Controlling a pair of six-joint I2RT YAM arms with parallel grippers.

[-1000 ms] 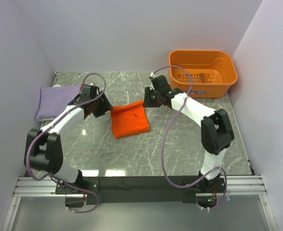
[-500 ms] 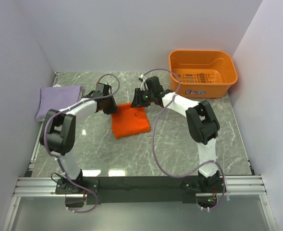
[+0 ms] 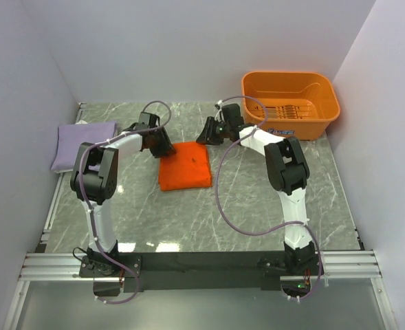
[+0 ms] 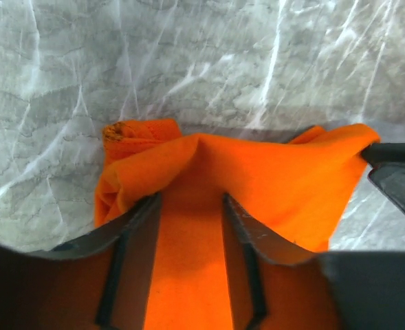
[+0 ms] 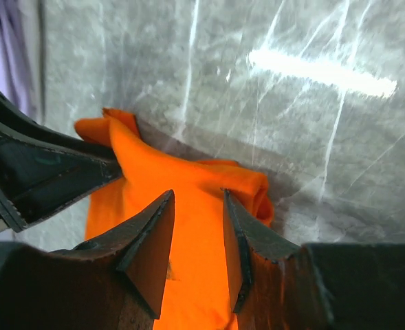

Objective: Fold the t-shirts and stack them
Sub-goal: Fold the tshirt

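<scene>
The grey marbled surface bears an orange t-shirt centrally, a lavender t-shirt at left, and a basket back right.

Far-middle is tight: left gripper and right gripper sit near each other at the far corners of the orange t-shirt, jaws part open at the cloth, only a narrow gap between them. Orange basket blocks the far-right corner. Purple t-shirt fills far-left, by the left wall. Right arm's cable loops over mid worktop. Near half is otherwise open.
</scene>
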